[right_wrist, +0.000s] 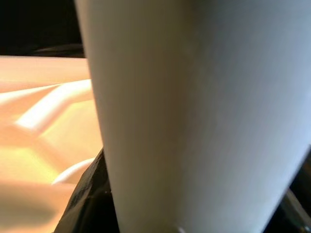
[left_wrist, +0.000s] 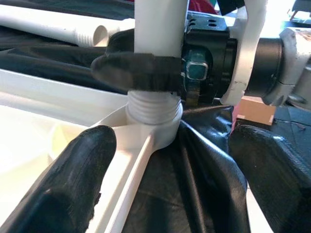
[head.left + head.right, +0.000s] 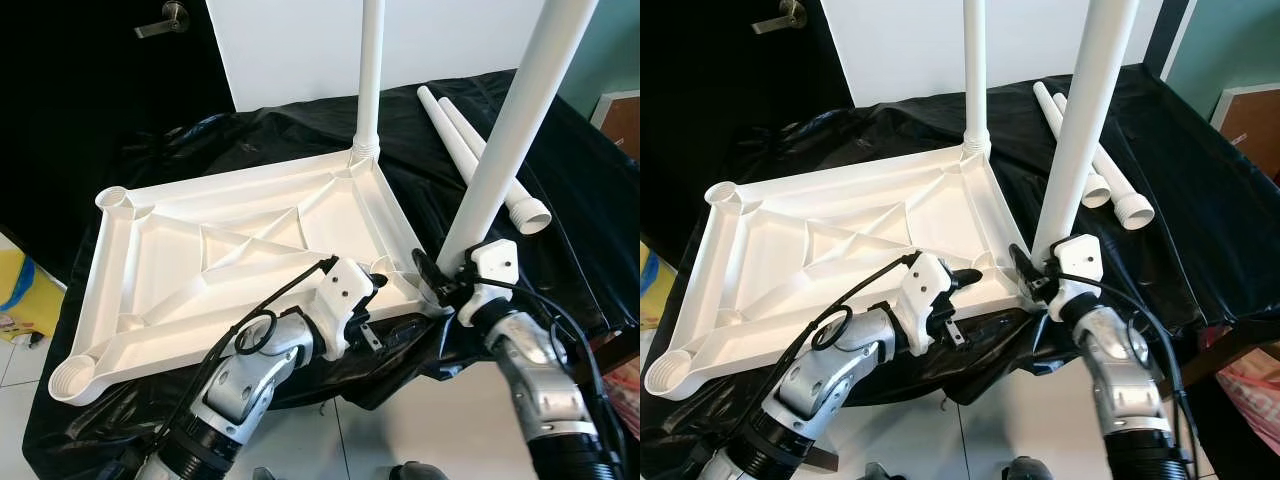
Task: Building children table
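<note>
One leg (image 3: pixel 368 80) is standing screwed into the upturned tabletop (image 3: pixel 240 250); the right tool (image 3: pixel 440 275) is clamping a second leg (image 3: pixel 505 140) into its corner, the left tool (image 3: pixel 375 285) is bracing open, and two legs (image 3: pixel 480 150) are lying on the bench (image 3: pixel 560 150).

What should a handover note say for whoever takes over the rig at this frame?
Right gripper: shut on the near-right table leg, just above its threaded end, which sits in the corner socket.
Left gripper: open, straddling the near rim of the upturned white tabletop beside that corner.
Done: far-right leg stands upright in its socket.
Left: finish seating the gripped leg; threads show above the socket in the left wrist view. Then fit the two loose legs lying on the black sheet into the two left sockets.
</note>
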### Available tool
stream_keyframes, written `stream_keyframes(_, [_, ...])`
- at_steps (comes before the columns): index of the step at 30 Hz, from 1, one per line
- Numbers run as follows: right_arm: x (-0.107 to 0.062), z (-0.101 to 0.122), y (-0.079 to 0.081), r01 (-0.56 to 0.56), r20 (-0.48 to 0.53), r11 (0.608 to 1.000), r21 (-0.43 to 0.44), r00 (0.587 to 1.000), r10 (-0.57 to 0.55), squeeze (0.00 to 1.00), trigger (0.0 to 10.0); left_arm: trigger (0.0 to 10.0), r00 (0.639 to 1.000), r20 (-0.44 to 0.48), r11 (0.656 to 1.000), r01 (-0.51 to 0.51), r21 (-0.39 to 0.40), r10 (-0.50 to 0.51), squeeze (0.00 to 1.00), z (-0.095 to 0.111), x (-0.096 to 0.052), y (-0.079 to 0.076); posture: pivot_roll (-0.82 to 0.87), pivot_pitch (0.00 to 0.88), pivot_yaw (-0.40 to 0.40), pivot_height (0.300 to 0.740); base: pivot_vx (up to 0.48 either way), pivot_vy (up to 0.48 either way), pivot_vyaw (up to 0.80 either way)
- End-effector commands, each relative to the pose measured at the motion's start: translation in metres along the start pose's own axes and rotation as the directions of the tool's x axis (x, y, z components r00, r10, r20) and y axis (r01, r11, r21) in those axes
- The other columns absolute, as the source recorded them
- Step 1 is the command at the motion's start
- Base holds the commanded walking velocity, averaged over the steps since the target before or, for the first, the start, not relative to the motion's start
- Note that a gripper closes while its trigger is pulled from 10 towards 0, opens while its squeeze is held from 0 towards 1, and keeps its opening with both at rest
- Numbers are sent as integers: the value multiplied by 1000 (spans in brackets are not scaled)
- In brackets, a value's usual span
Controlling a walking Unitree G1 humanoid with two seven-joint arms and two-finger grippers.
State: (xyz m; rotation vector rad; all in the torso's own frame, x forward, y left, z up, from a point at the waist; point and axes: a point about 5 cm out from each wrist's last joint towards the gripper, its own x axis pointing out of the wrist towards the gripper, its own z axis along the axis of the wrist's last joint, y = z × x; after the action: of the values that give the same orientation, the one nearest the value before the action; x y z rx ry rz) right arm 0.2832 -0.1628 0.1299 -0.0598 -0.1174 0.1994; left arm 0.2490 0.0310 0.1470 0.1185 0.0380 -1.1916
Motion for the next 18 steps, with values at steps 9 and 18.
stream_keyframes(9, [-15, -31, 0, 345, -187, 936, 70, 926, -327, 0, 10000, 10000, 1000, -5, 999, -30, 23, 30, 0, 1, -4, 4, -133, 96, 47, 740, 0, 0, 0])
stream_keyframes(18, [-14, -19, 19, 369, -133, 924, 101, 925, -355, 0, 10000, 10000, 1000, 8, 999, -3, 39, 2, 0, 5, 1, 5, -160, 72, 60, 740, 0, 0, 0])
